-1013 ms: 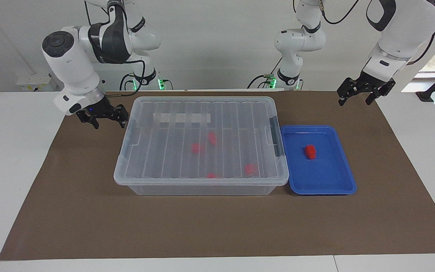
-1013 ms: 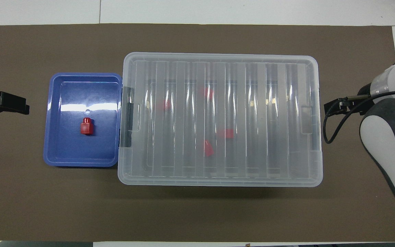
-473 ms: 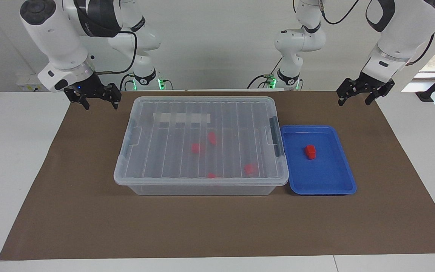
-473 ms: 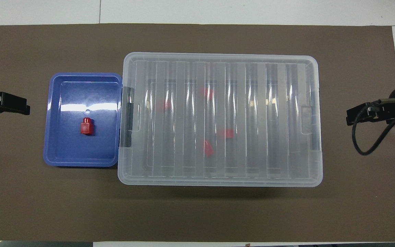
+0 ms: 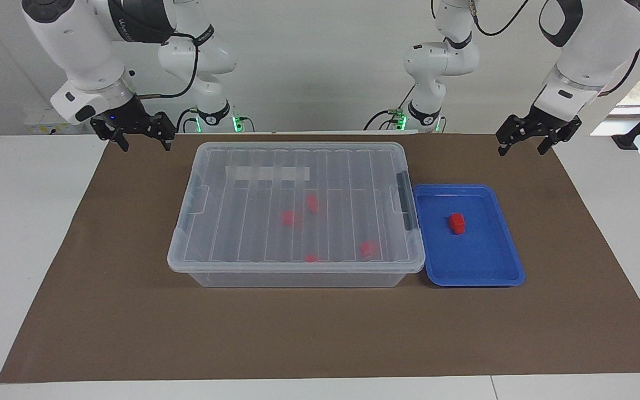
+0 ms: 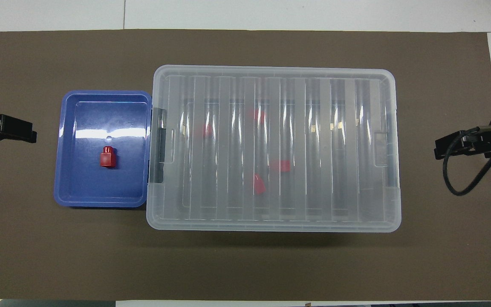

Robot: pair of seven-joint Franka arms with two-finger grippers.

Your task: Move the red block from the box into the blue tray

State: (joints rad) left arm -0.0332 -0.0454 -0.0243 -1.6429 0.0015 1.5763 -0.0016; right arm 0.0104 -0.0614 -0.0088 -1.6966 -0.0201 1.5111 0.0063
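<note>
The box stands mid-table with its ribbed clear lid on; it also shows in the overhead view. Several red blocks lie inside it under the lid. One red block lies in the blue tray, which sits against the box's end toward the left arm; block and tray also show from overhead. My right gripper is open and empty, raised off the box's other end. My left gripper is open and empty, raised off the tray, and waits.
A brown mat covers the table under the box and tray. White table shows past the mat's ends. A dark latch handle sits on the box's end next to the tray.
My right gripper has lifted and drawn back from the box's end toward the mat's corner. The left arm, the box, the tray and the blocks have not moved.
</note>
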